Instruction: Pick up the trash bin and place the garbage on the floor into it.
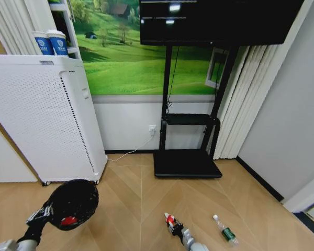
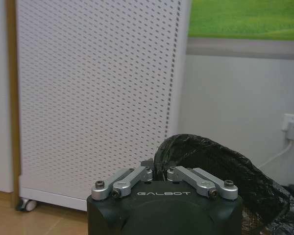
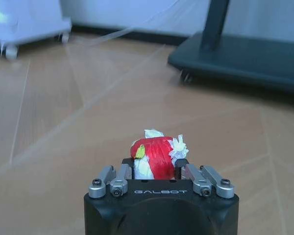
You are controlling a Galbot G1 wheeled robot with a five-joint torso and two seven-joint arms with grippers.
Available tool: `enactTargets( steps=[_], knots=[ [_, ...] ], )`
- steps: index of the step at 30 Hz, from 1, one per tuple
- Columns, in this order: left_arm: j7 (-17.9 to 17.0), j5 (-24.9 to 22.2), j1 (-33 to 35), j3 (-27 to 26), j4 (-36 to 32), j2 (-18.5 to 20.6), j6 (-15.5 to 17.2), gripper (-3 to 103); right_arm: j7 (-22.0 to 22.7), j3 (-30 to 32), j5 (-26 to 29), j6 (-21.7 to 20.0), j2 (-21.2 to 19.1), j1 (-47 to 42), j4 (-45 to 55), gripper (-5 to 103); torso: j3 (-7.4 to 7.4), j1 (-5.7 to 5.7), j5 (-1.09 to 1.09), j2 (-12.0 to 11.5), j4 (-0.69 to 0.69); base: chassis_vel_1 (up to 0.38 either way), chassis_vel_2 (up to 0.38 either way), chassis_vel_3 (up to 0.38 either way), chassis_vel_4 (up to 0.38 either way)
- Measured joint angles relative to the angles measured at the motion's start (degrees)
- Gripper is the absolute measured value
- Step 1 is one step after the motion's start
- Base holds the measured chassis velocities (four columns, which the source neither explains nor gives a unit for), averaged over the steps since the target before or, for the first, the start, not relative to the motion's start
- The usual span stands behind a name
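My left gripper [image 1: 42,215] is shut on the rim of the black mesh trash bin [image 1: 72,201] and holds it tilted above the floor [image 1: 131,209] at the lower left. A red piece of garbage [image 1: 68,220] lies inside it. In the left wrist view the bin's lined rim [image 2: 210,161] sits just past the shut left gripper [image 2: 159,172]. My right gripper [image 1: 176,228] is low over the floor at bottom centre, shut on a crumpled red-and-white wrapper [image 3: 154,156]. A clear bottle with a green label [image 1: 226,230] lies on the floor to its right.
A white perforated appliance on wheels [image 1: 47,120] stands at the left wall with two blue-and-white cups [image 1: 51,43] on top. A black screen stand with a flat base [image 1: 186,163] is ahead. A white cable [image 1: 131,151] runs along the baseboard. A grey wall [image 1: 288,130] closes the right.
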Motion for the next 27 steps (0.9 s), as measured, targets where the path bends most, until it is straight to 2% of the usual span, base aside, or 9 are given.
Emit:
enactTargets(
  steps=[7,8,9,10,11,13,14,16,27],
  knots=[
    [3.28,2.61,-6.97,10.95,10.62,5.85,-1.93,7,-0.98,-0.91,6.27,-2.32,-3.27,-2.99,13.78,39,0.01,0.00,-0.02,0.00,0.00,0.000,0.000,0.000,0.000],
    [4.98,2.46,-10.38,16.31,14.24,8.16,-3.03,7,-2.01,-2.62,7.42,-2.91,-4.07,-2.75,16.95,39,0.01,0.00,0.03,0.00,0.08,0.000,0.000,0.000,0.000],
    [4.98,2.46,-10.38,16.31,14.24,8.16,-3.03,7,-2.01,-2.62,7.42,-2.91,-4.07,-2.75,16.95,39,0.01,0.00,0.03,0.00,0.08,0.000,0.000,0.000,0.000],
    [5.68,2.06,-13.45,20.86,16.05,10.08,-3.44,7,-2.68,-2.77,8.24,-2.92,-4.56,-3.31,18.98,39,0.01,0.00,-0.08,0.00,0.04,0.000,0.000,0.000,0.000],
    [5.68,2.06,-13.45,20.86,16.05,10.08,-3.44,7,-2.68,-2.77,8.24,-2.92,-4.56,-3.31,18.98,39,0.01,0.00,-0.08,0.00,0.04,0.000,0.000,0.000,0.000],
    [6.17,-0.16,-22.51,30.63,18.80,14.27,-3.91,7,-5.37,-2.66,10.93,-3.95,-5.63,-5.49,24.01,39,0.01,0.01,0.01,0.00,0.00,0.000,0.000,0.000,0.000],
    [6.17,-0.16,-22.51,30.63,18.80,14.27,-3.91,7,-5.37,-2.66,10.93,-3.95,-5.63,-5.49,24.01,39,0.01,0.01,0.01,0.00,0.00,0.000,0.000,0.000,0.000],
    [6.85,-2.32,-30.50,39.54,20.49,17.10,-4.23,7,-7.55,-2.01,11.55,-3.25,-6.13,-7.12,27.03,39,0.01,0.01,0.01,-0.01,-0.05,0.000,0.000,0.000,0.000],
    [8.16,-4.13,-45.58,58.42,26.39,15.86,-4.94,7,-14.83,-1.31,12.15,2.64,-6.53,-9.62,30.46,39,0.01,0.01,-0.01,-0.01,0.00,0.000,0.000,0.000,0.000]
  ],
)
